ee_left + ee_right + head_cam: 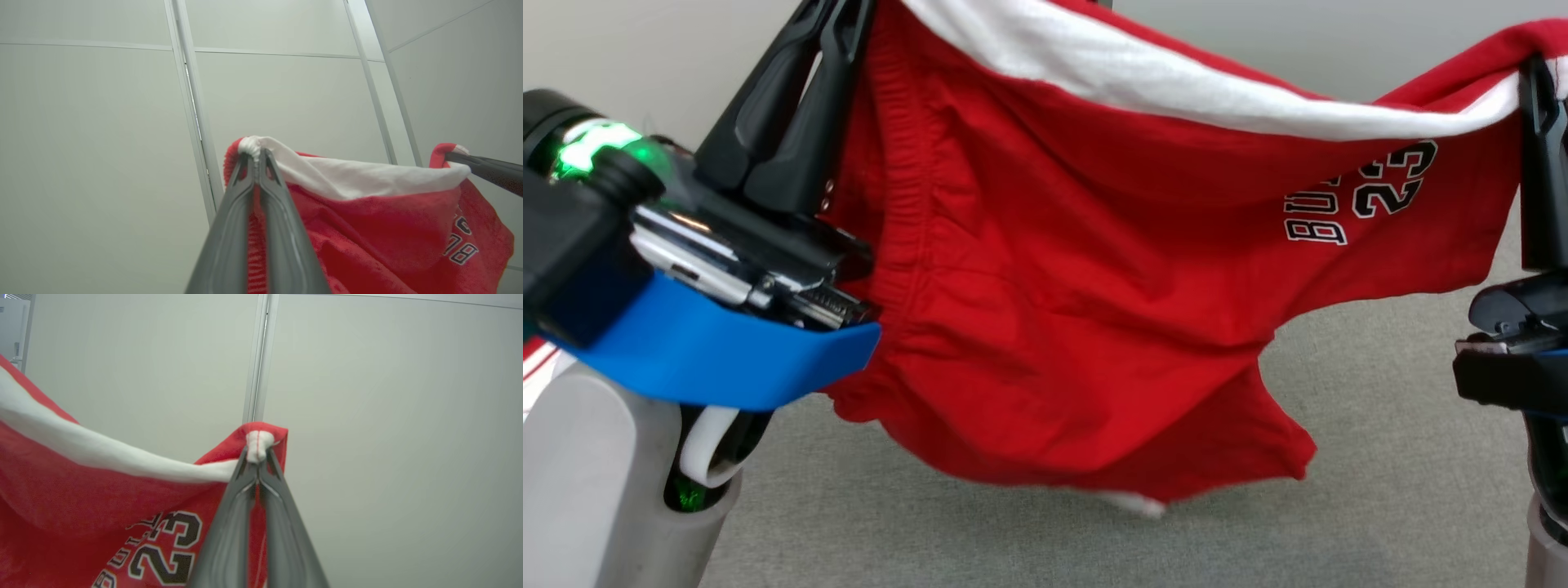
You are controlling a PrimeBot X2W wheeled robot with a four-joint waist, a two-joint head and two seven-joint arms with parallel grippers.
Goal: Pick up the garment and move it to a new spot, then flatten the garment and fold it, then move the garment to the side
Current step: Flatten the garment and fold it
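Here the garment (1078, 327) hangs in the air between the two arms, filling the middle of the head view from 10 o'clock to 2 o'clock. Its lower hem drops toward 6 o'clock, close over the grey surface (1380, 457); whether it touches there I cannot tell.

The left gripper (256, 159) is clamped on one end of the white band (1176, 90), with cloth bunched at its tips. The right gripper (257, 454) is pinched tight on the other end, just above the print (1392, 188).

The step looks like the carry to a new spot, ahead of flattening. To do it well, I would draw the grippers a little farther apart, since the band sags in the middle. Keeping both ends level should stop the cloth twisting. When lowering, let the hem land first, then pull the band away from it so the cloth lays out flat rather than heaping. Both pinches take only a small bite of fabric, so a sharp tug could slip one.

In the head view the left arm rises from 8 o'clock with its fingers reaching to 11 o'clock. The right arm stands at 3 o'clock with its fingers upright. Both wrist views look up at the wall (102, 163).
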